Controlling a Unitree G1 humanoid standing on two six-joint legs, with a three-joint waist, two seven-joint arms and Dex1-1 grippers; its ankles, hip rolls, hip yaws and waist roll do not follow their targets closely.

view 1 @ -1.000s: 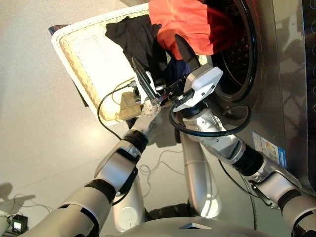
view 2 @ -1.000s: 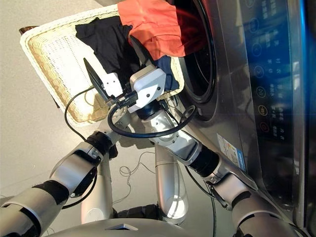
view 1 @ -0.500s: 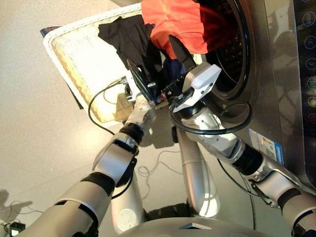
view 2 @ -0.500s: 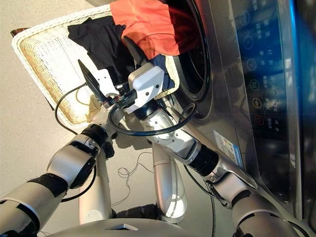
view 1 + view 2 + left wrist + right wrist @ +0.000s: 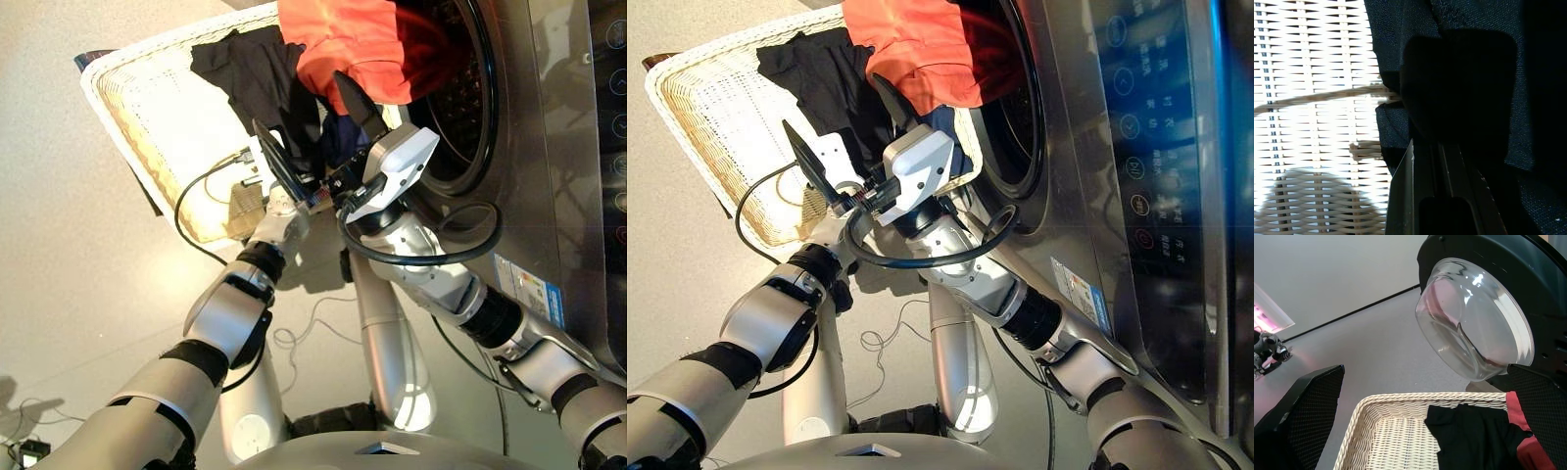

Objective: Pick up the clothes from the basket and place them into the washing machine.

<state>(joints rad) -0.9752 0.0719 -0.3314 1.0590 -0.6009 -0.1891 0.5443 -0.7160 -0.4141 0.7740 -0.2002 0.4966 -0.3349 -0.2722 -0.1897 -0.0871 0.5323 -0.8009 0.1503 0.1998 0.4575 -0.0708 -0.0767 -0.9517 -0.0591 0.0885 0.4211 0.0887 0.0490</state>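
Dark blue garment [image 5: 1400, 49] stays beneath left hand [image 5: 294, 166]; little has shifted

The orange-red garment [image 5: 353, 44] is cut off by the top edge in both head views, so its upper part cannot be seen. The dark blue garment [image 5: 338, 137] is mostly hidden behind the two grippers at frame centre. In the left wrist view, dark cloth fills the right half and lies behind the left gripper [image 5: 1449, 147].
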